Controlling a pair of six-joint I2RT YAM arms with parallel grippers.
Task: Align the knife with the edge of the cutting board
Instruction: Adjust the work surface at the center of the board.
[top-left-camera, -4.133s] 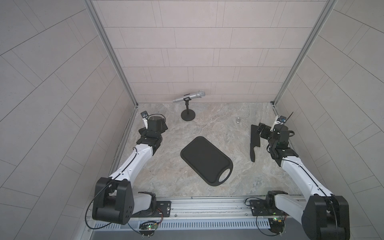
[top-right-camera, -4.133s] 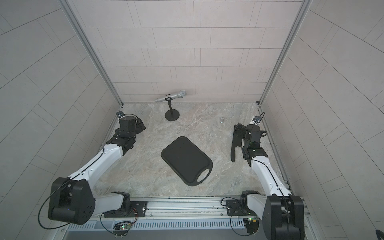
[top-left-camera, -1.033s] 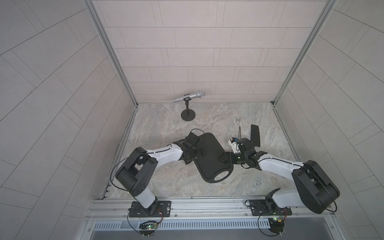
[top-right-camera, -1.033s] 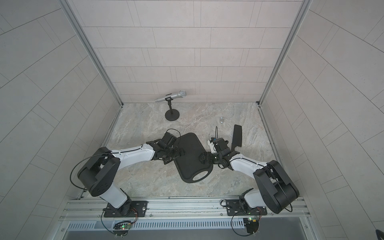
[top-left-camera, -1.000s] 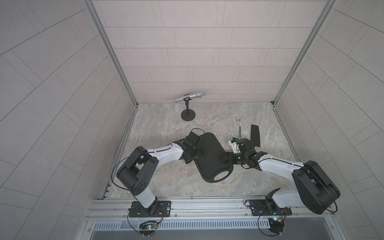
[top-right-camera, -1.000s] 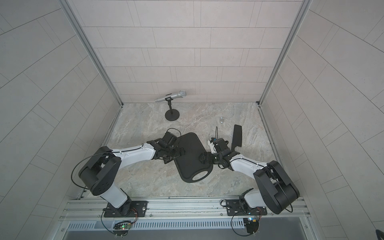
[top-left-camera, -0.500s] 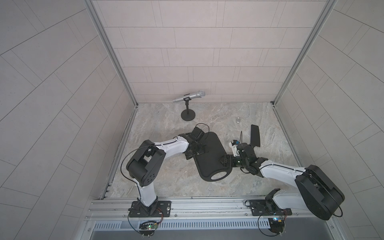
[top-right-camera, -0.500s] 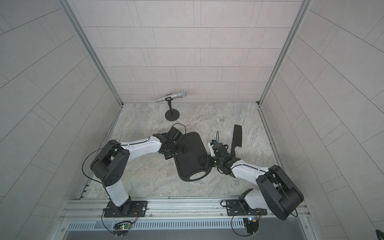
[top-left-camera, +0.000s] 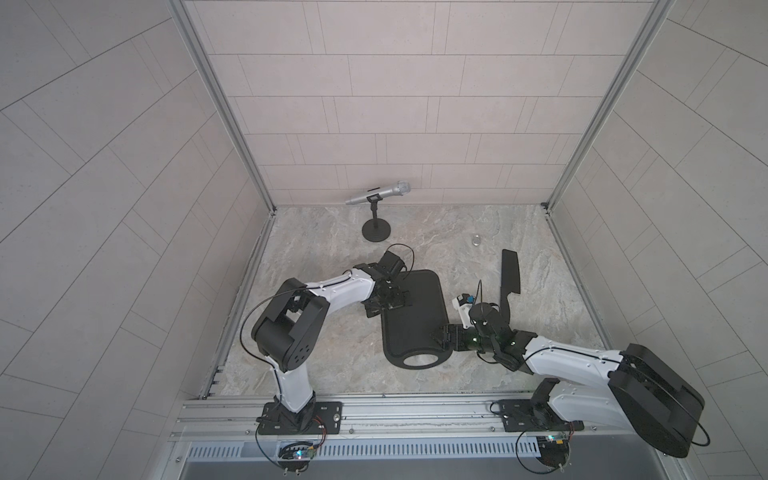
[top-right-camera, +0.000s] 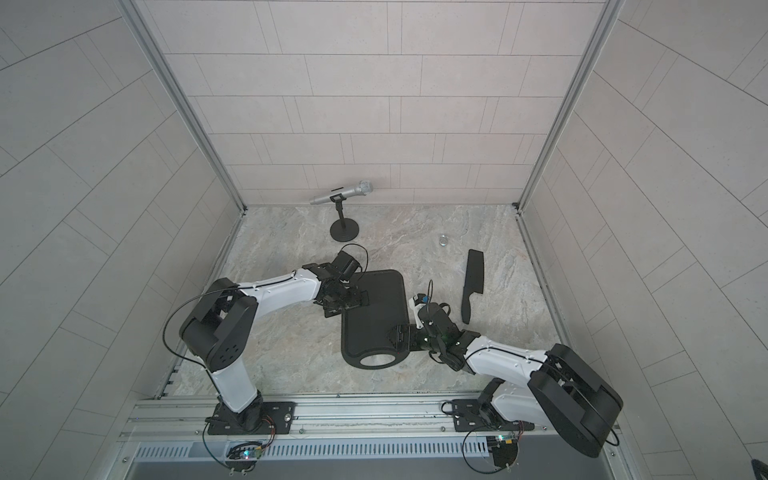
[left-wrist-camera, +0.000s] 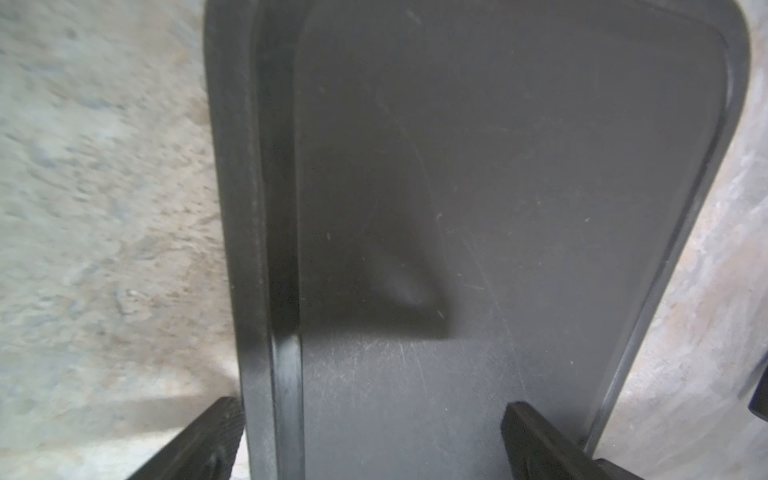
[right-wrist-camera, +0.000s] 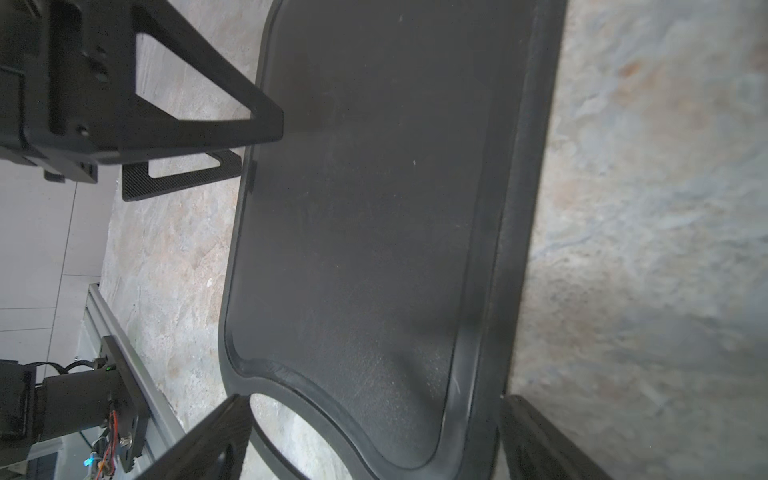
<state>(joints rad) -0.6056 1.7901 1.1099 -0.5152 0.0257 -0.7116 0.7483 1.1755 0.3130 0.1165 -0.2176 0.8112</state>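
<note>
Black cutting board (top-left-camera: 415, 307) flat on the tabletop (top-left-camera: 324, 249). The left gripper (top-left-camera: 390, 301) has its jaws wide apart across the left long edge, and the right gripper (top-left-camera: 441, 337) straddles the right edge, jaws spread, by the handle hole. The knife (top-left-camera: 510, 274) lies apart to the right, untouched.

Your two arms wear white shells (top-left-camera: 332, 293) between bulky black joint housings (top-left-camera: 286, 332). Thin black cables (top-left-camera: 413, 257) loop behind the left claw (top-left-camera: 395, 296) and the right claw (top-left-camera: 441, 337), both black triangular frames.
</note>
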